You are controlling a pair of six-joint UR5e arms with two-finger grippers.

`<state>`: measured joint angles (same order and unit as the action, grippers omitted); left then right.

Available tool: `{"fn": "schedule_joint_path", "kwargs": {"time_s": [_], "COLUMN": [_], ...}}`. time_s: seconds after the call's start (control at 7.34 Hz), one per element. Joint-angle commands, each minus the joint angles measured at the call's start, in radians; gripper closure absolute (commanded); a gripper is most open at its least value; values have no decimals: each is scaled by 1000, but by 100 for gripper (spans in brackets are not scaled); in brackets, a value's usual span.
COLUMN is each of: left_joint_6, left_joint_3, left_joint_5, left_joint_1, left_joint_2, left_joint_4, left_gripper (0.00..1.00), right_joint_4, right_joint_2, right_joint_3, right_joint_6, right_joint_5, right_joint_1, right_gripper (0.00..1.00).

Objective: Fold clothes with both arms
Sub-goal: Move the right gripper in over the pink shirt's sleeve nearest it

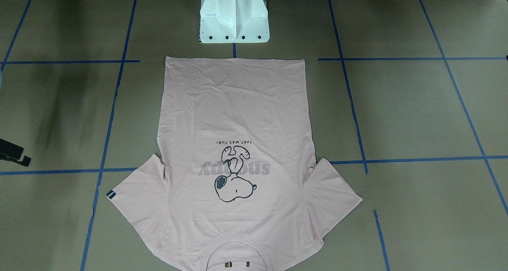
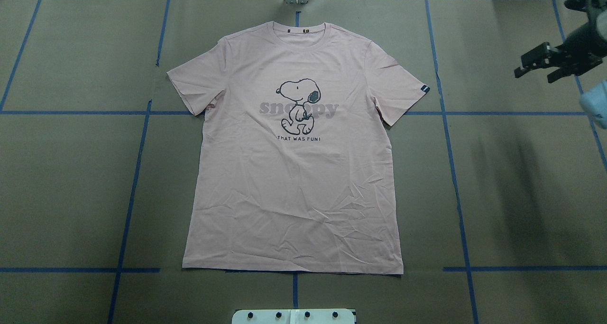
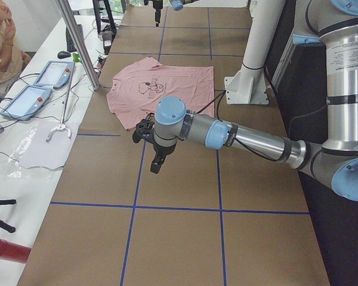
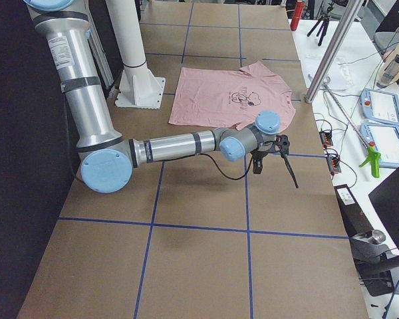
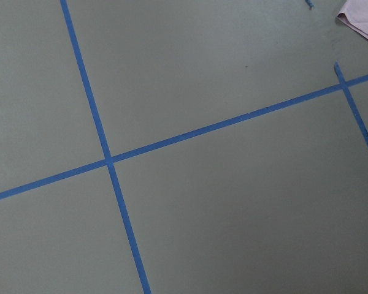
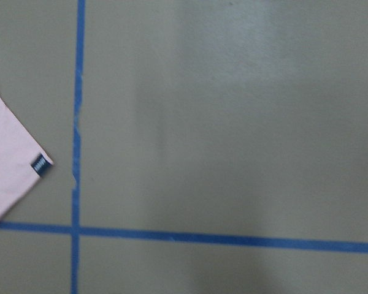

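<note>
The pale pink T-shirt [image 2: 294, 181] lies flat and front up in the middle of the table, collar at the far edge, both sleeves spread; it also shows in the front-facing view [image 1: 234, 112]. My right gripper [image 2: 535, 72] hangs above bare table well to the right of the shirt's right sleeve, jaws apart and empty. Its wrist view shows the sleeve corner with a small dark tag [image 6: 42, 164]. My left gripper [image 3: 149, 149] shows only in the left side view, over bare table away from the shirt; I cannot tell whether it is open. A sleeve corner [image 5: 363, 21] shows in its wrist view.
The white pedestal base [image 1: 234, 21] stands at the robot's edge just behind the shirt's hem. Blue tape lines [image 2: 450, 162] grid the brown table cover. A metal post [image 3: 77, 42], tablets [image 3: 25, 101] and a person sit along the operators' side.
</note>
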<state>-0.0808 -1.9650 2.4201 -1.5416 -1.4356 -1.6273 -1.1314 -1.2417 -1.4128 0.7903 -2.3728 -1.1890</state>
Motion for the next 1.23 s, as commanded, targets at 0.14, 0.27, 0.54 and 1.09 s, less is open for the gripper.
{"fn": "schedule_joint_path", "kwargs": {"time_s": [0.14,0.27,0.54,1.09], "left_joint_6": [1,1,3,1], "left_joint_3": [5,5,-3,3], "left_joint_5": [1,1,1,1], "left_joint_1": [2,2,2,2], "left_joint_2": [-5,-5,-5,-5], "left_joint_4": [-5,-5,-3,-5], "left_gripper": [0,0,0,0], "right_joint_4": [113,113,113,113], "right_joint_2": [117,137,153,195], "right_joint_3": [74,87,112,181], "right_joint_6": [432,502,535,532], "right_joint_5": [214,242,311,363], "right_joint_1": [193,227,269,275], "right_gripper": [17,22,26,31]}}
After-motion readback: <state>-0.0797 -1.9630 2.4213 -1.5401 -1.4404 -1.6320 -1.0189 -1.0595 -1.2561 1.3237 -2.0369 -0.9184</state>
